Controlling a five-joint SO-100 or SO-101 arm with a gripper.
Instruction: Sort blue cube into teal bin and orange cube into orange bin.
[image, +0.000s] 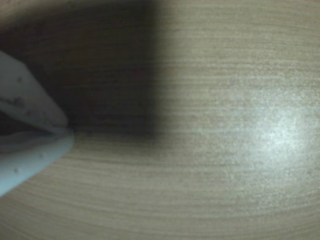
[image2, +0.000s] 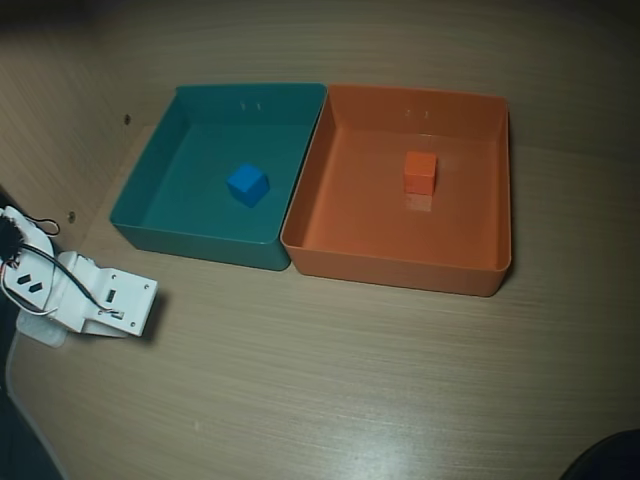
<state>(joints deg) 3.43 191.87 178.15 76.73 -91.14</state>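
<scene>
**Blue cube and orange cube both binned; little left to upset**

Blue cube (image2: 247, 184) lay on the floor of the teal bin (image2: 150, 185), near its middle; the orange cube (image2: 420, 172) sat in the orange bin (image2: 495, 200), toward the upper wall. Both looked like plain, hard-edged solids inside 2 shallow, glossy plastic trays with sloped walls, touching side by side on the pale wood-grain surface (image2: 330, 380). The arm (image2: 85, 295) rested at the left edge of the overhead view, clear of the trays. In the wrist view the jaws (image: 67, 131) met at their tips, empty. Judged risk: a careless sweep could nudge a light tray.
</scene>
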